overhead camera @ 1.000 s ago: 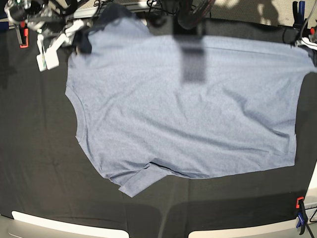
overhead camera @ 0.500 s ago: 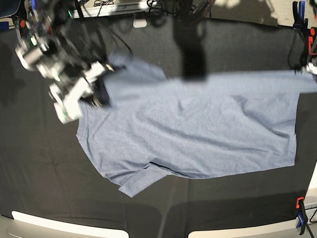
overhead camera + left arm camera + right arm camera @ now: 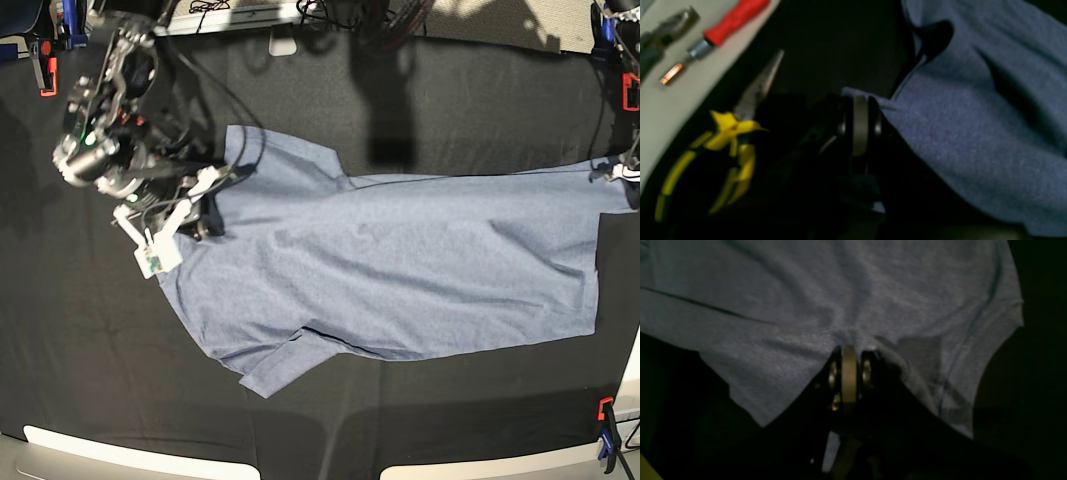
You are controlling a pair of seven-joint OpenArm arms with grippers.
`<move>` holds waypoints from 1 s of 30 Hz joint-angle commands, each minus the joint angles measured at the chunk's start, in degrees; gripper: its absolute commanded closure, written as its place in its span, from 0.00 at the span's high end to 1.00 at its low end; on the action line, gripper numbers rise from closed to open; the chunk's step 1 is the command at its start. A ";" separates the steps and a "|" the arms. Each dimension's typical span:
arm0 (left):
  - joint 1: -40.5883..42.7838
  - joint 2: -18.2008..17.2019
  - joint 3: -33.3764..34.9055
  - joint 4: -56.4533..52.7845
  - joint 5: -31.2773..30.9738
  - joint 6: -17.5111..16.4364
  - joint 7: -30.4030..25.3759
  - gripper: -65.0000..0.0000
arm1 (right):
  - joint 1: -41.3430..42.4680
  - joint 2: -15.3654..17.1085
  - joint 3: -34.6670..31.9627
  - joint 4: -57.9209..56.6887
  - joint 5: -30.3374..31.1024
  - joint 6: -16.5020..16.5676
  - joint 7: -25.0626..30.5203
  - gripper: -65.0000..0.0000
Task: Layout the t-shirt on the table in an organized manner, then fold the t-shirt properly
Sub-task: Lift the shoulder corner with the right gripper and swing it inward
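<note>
The light blue-grey t-shirt lies spread across the black table, plain side up, no lettering showing. One sleeve points to the near edge and the other to the far edge. My right gripper is shut on the shirt's left end near the collar; the right wrist view shows its fingers pinching a bunch of cloth. My left gripper is shut on the far hem corner at the right edge; the left wrist view shows it clamped on the cloth's edge.
Orange and blue clamps sit at the near right corner, the far right and the far left. Yellow-handled pliers and a red-handled screwdriver lie beside my left gripper. White panels line the near edge.
Both grippers brought the shirt's far edge down and toward the near side. The raised cloth has settled flatter onto the table. The right-wrist arm moved from the far left corner inward.
</note>
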 commanded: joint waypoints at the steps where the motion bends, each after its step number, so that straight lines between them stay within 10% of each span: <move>1: -0.76 -1.22 0.90 0.59 -0.50 -0.09 -2.58 0.00 | 1.44 1.11 0.17 -0.13 -0.09 -0.24 1.40 0.00; 22: -3.87 -1.22 8.59 0.39 10.23 7.15 -7.19 0.00 | 3.63 5.27 0.15 -4.35 2.36 -0.90 -3.17 0.00; 26: -3.91 -1.25 8.59 0.39 10.29 7.13 -6.80 0.00 | 3.63 5.35 0.15 -4.35 2.38 -0.90 -3.69 0.16; 30: -3.93 -2.16 8.57 0.39 10.25 7.10 -6.36 0.38 | 3.87 6.60 0.17 -4.26 4.26 0.26 -5.60 0.31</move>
